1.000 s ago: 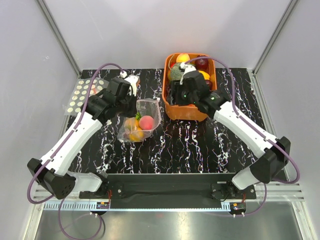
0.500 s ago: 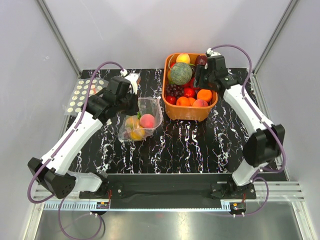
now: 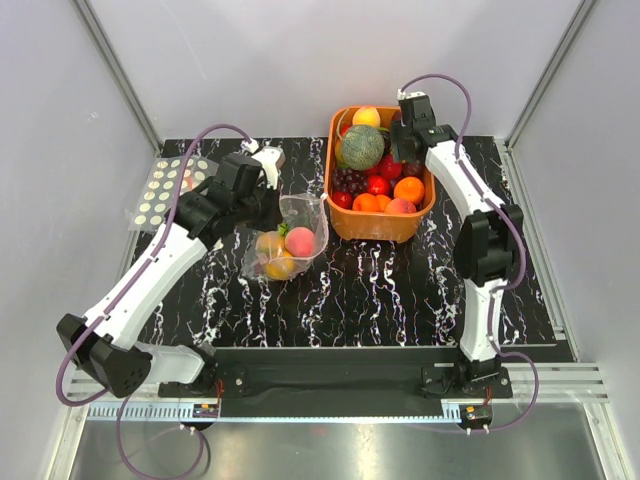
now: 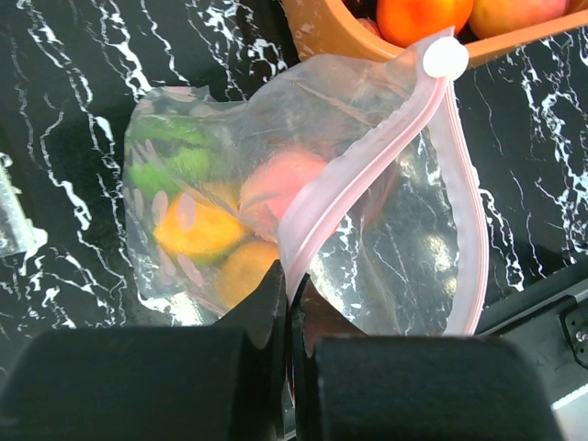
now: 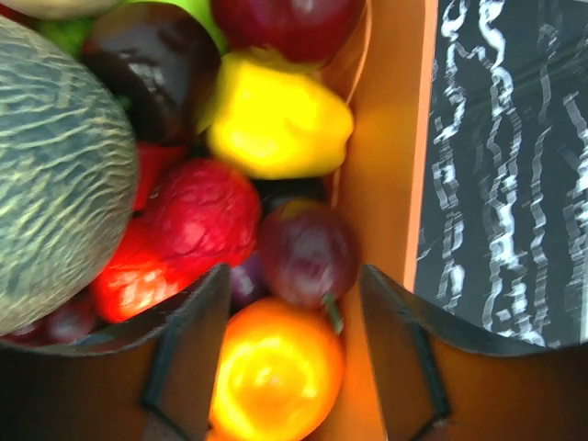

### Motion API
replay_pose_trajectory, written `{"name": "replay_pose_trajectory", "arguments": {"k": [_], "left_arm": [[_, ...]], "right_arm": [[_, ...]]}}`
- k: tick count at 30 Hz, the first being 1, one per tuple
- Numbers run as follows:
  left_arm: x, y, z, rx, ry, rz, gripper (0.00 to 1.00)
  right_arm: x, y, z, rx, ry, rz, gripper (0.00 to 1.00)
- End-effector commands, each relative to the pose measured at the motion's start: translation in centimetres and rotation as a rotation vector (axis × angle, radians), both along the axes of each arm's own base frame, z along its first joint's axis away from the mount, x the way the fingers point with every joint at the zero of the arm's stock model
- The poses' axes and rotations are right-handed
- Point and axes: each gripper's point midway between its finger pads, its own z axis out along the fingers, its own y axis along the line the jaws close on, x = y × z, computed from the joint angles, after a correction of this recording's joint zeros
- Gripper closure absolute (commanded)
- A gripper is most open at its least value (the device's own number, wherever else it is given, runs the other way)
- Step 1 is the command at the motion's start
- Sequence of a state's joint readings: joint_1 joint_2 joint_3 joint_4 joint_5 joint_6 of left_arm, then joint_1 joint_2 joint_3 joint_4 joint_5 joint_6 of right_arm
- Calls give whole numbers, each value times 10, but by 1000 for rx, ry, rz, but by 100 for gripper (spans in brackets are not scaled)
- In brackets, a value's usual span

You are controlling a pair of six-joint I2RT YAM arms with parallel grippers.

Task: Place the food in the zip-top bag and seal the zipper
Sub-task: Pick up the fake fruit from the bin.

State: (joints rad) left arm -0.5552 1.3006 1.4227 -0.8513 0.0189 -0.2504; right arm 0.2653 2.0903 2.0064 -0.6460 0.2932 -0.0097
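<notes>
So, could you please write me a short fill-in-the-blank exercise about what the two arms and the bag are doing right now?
1. The left gripper is shut on the ____ zipper of the zip-top bag.
2. The bag's mouth is ____, with fruit inside.
3. The right gripper hangs open over the ____ basket.
4. The largest thing in the basket is a netted green ____.

Missing words: pink; open; orange; melon.
</notes>
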Motion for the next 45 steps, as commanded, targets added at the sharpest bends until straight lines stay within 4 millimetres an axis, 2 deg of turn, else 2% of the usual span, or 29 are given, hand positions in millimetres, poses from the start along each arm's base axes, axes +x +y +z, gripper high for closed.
{"name": "replay_pose_trajectory", "arguments": {"k": [1,3,4,8,10,14,17,20,22,23,24,26,30,33,37,44,45], "left_arm": [[4,-10,18,-64,-72,-43,100],[3,-10,15,-63,-66,-49,100],[3,-11,15,-66,-67,-51,100],[3,-13,10,-68,-57,-61,100],[3,-14,9,-69,-55,-62,100],[4,-15,3,-68,-49,-67,100],[3,-16,-4,-61,-33,-70,100],[3,-16,-6,-59,-30,-70,100],[3,-16,-6,-62,-29,-69,100],[3,-16,-5,-63,-32,-70,100],[2,-15,-4,-66,-35,-69,100],[2,-15,-4,-66,-38,-68,100],[2,-15,-4,-67,-40,-72,100],[1,-15,-3,-66,-41,-74,100],[1,-13,-2,-61,-49,-72,100],[1,-12,-3,-59,-49,-73,100],[0,-13,-3,-58,-50,-75,100]], "right_arm": [[16,-14,1,-161,0,50,32],[19,-13,-2,-197,22,93,26],[21,-15,-12,-217,49,96,25],[12,-23,-24,-296,142,129,20],[9,-20,-31,-290,170,162,19],[-5,-24,-41,-311,251,175,23],[-16,-18,-47,-278,304,215,23],[-19,-10,-60,-253,339,256,24],[-24,-11,-75,-259,396,263,32],[-26,-13,-75,-261,417,266,35],[-26,-13,-78,-264,421,264,39],[-22,-12,-80,-272,403,266,39],[-6,-11,-67,-275,306,263,39],[6,-7,-56,-267,235,264,21],[13,3,-53,-235,203,303,19],[27,7,-64,-246,161,328,33],[28,8,-65,-245,155,330,42]]}}
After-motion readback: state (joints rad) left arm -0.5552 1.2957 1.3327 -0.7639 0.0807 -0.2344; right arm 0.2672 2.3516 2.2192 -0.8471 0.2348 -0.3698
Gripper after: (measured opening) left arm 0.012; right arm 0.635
